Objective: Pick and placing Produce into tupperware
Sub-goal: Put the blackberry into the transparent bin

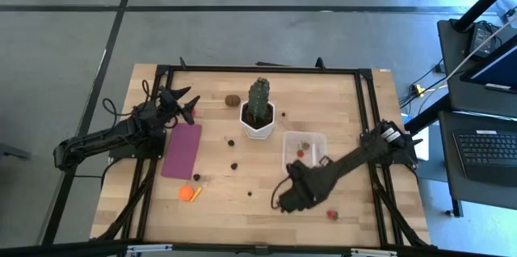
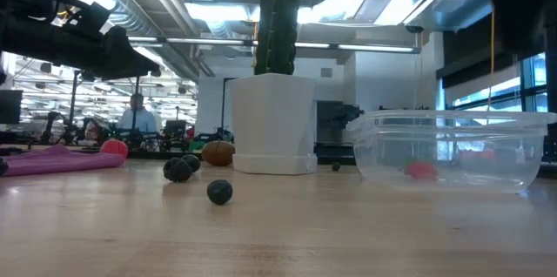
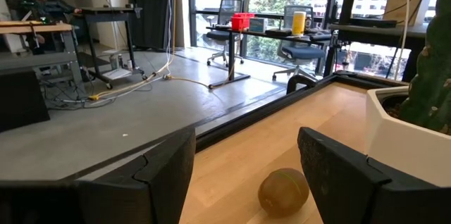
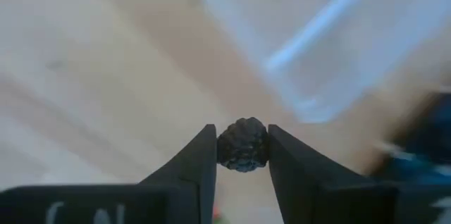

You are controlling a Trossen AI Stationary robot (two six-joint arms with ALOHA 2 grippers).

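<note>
My right gripper hangs over the table's near middle, near-left of the tupperware, and is shut on a dark berry. The clear tupperware stands right of the cactus pot and has red pieces on its bottom. Loose dark berries, a brown kiwi, an orange piece and a red piece lie on the wood. My left gripper is open above the far-left area, facing the kiwi. My right gripper pinches the dark berry between its two fingertips, one on each side of the berry's middle. The berry sits at the fingers' free ends, with the blurred table behind it.
A green cactus in a white hexagonal pot stands at the far middle. A flat purple mat lies on the left. The table's black frame runs along its edges. A person sits in the room beyond.
</note>
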